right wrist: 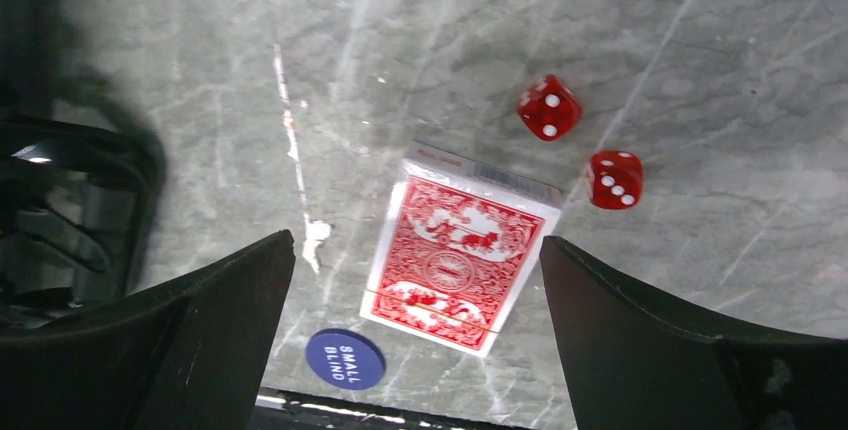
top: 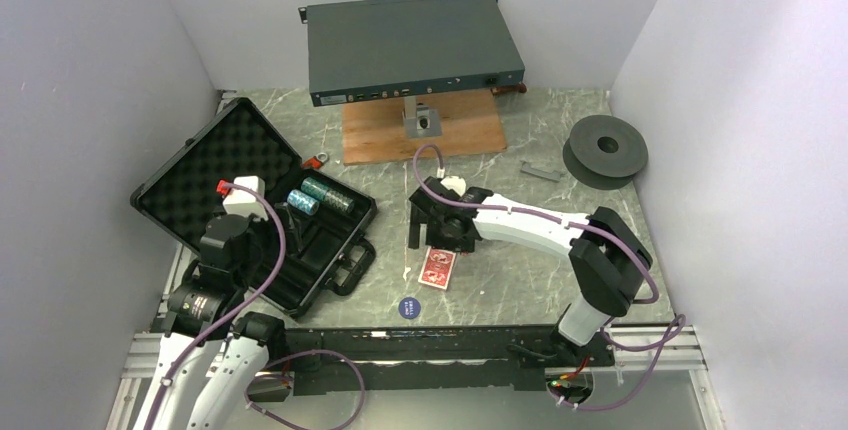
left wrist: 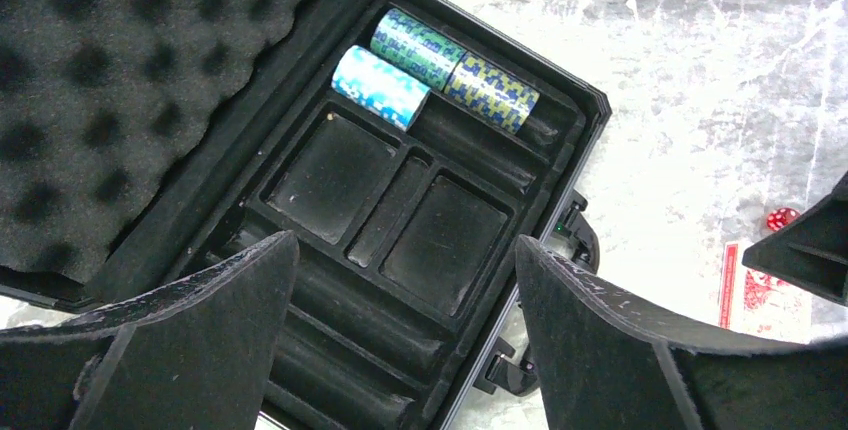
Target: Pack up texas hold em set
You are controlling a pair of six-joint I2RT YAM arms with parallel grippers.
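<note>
Nearest the arms, flat on the table (top: 520,280): the blue disc (top: 410,306), alone and not packed yet. Just past it, the deck (right wrist: 455,260), red back up, also out on the table and not in the case. Near one corner of the deck, two red dice (right wrist: 549,107), close together, not touching it, left to pack too. Right above the deck, the right gripper (right wrist: 415,248), fingers wide apart, nothing held; looks lined up to go down for the deck, as a guess. Off to the left, the left gripper (left wrist: 405,245), fingers apart as well, empty, hanging over the open case (top: 335,268). Inside the case, a black tray (left wrist: 400,200) with three flat slots (left wrist: 330,175) in the middle, all bare, and long grooves (left wrist: 340,350) at the near side, bare too. At the far end of the tray, three chip stacks (left wrist: 430,70) lying on their sides, touching each other, already put away. Behind them, the foam lid (top: 200,170), up and open, yet to be shut. Only the chips in so far; deck, dice, disc and lid left, so well under half done, by the look of it.
</note>
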